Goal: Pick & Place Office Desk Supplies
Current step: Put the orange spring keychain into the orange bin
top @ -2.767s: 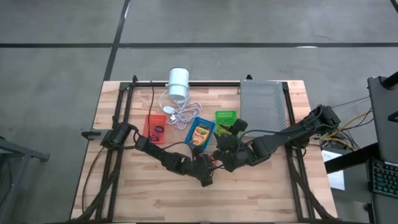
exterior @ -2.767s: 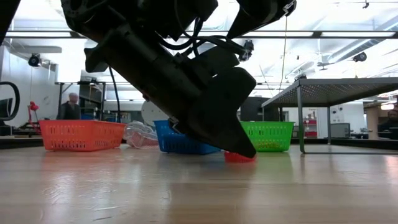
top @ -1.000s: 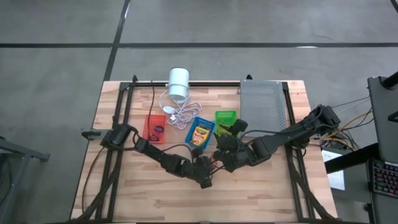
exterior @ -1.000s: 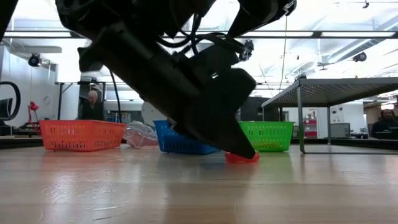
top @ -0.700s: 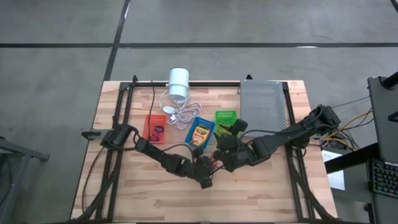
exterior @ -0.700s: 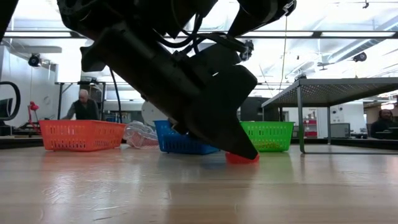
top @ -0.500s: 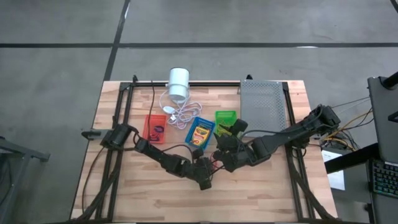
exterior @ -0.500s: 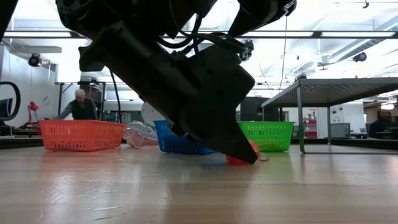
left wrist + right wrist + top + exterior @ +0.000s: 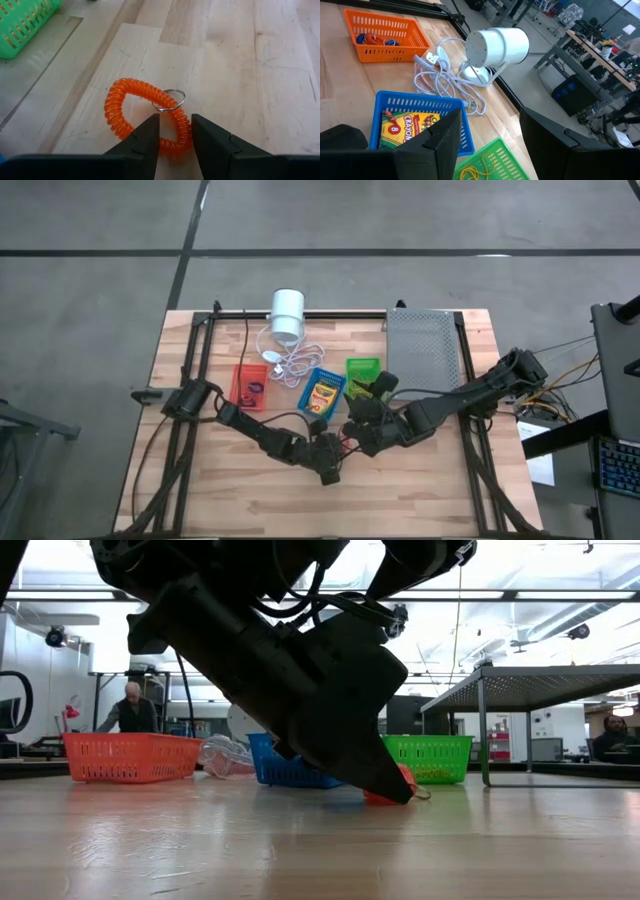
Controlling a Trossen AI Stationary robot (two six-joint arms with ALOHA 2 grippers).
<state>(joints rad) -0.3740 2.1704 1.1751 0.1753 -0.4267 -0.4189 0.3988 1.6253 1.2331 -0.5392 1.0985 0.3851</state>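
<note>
- We see the left gripper [image 9: 175, 135] low at the desk [image 9: 280, 75], its fingers pinching one side of the orange coiled band [image 9: 145, 117]; the grip sits on the coil just beside the small metal ring [image 9: 169, 99].
- In the low view the band [image 9: 400, 790] rests on or just above the wood under the fingertips — we cannot tell which.
- The far part of the loop lies ahead of the gripper, likely so the coil hangs free when raised.
- The right gripper [image 9: 487, 137] waits close by with fingers spread, holding nothing.
- Ahead of it the baskets sort the supplies: orange basket [image 9: 387, 35] with bands, blue basket [image 9: 422, 107] with a crayon box [image 9: 402, 127], green basket [image 9: 490, 160].
- We judge the orange basket the likely home — its contents match.
</note>
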